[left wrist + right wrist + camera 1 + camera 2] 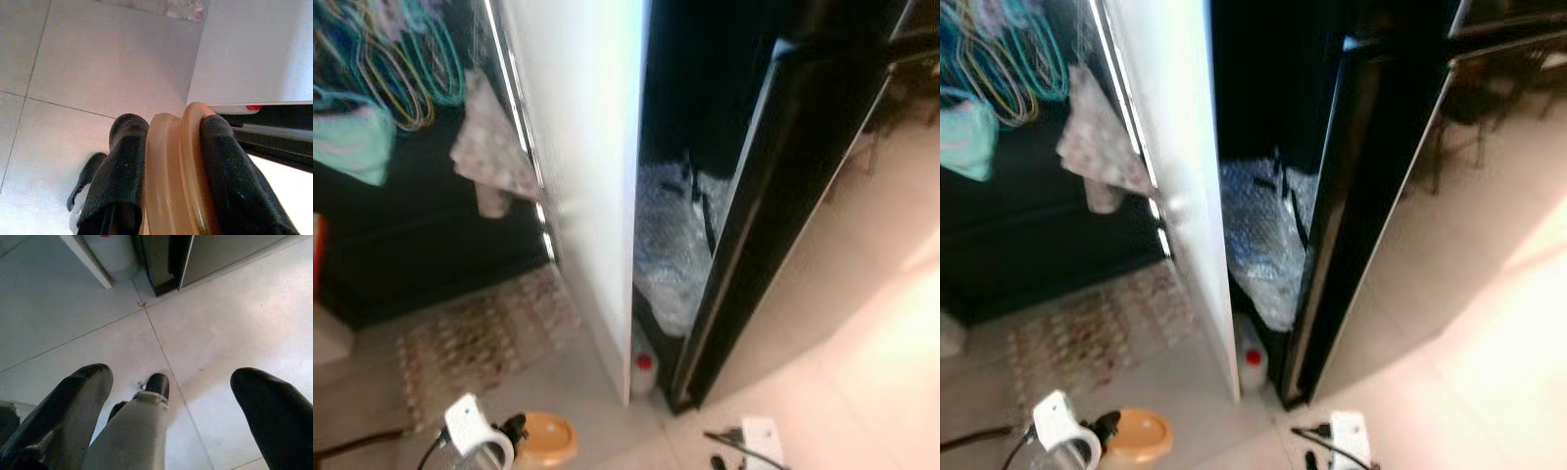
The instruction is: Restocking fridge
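Fridge restocking stood at the carrying stage, as I judged it; the left gripper [168,171] was clamped on an orange plate-like dish [176,186], its two black fingers [122,171] pressing the stacked rims from either side, the load held low just in front of the robot and above the tiled floor [73,58]; the right gripper [171,396] hung with its fingers spread wide and nothing between them, also over bare tile. Beyond them a white upright panel [582,147] stood beside the shut dark glossy fridge door [783,196]; crumpled clear plastic wrap [671,245] filled the gap, and a red-capped white jug [644,372] sat on the floor at the foot of the opening. The risk lay in that narrow gap; the dish could strike either edge, snag the plastic, or slip edgewise from the pinch; a step forward might also knock the jug.
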Controlling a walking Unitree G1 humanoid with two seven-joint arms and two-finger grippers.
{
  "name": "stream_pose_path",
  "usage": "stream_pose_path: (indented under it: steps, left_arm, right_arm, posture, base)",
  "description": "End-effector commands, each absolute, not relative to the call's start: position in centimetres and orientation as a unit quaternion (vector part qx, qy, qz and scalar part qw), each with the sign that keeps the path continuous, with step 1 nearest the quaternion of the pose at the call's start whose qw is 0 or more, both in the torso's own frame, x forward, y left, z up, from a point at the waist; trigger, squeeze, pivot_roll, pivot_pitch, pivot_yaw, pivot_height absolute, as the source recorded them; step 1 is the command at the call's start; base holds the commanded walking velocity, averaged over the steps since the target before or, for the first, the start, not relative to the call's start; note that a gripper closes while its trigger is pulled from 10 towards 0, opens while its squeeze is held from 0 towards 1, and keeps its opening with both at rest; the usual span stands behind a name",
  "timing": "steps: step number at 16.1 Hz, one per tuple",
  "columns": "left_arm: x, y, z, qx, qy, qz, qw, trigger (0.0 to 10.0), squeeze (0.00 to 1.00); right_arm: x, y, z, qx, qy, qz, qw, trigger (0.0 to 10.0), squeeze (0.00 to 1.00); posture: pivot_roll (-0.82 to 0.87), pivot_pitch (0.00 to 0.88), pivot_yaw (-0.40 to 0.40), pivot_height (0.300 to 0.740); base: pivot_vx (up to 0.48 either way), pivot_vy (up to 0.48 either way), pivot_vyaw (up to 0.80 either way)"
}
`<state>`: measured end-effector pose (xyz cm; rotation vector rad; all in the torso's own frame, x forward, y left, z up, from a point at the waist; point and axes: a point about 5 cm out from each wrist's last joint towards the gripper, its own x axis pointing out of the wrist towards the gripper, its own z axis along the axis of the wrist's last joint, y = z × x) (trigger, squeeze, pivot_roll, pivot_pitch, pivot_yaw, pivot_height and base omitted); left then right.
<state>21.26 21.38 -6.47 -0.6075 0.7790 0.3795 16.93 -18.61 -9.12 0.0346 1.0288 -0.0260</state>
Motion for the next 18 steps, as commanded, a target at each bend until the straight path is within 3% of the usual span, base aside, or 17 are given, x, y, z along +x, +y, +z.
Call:
stream_pose_path:
  steps: [1,6,8,18]
  left_arm:
    - [20.62,21.74,-6.80,-0.288,0.382,0.192,0.857,10.0,0.00]
    - [20.56,21.99,-6.77,-0.280,0.382,0.194,0.859,10.0,0.00]
    - [20.55,22.09,-6.75,-0.271,0.383,0.191,0.862,10.0,0.00]
    - [20.37,22.09,-6.88,-0.290,0.384,0.206,0.852,10.0,0.00]
  right_arm:
    - [16.97,-18.17,-9.15,0.017,0.491,-0.006,0.871,10.0,0.00]
    - [16.98,-18.15,-9.15,0.016,0.492,-0.005,0.871,10.0,0.00]
    - [16.98,-18.13,-9.15,0.016,0.492,-0.005,0.871,10.0,0.00]
    - [16.98,-18.15,-9.14,0.019,0.490,-0.005,0.871,10.0,0.00]
  posture:
    - [0.02,0.000,0.036,0.740]
    - [0.02,0.000,0.037,0.740]
    - [0.02,0.000,0.038,0.740]
    - [0.02,0.000,0.036,0.740]
  base:
    - [0.000,0.000,-0.80]
    - [0.000,0.000,-0.80]
    - [0.000,-0.480,-0.80]
    - [0.000,0.000,-0.14]
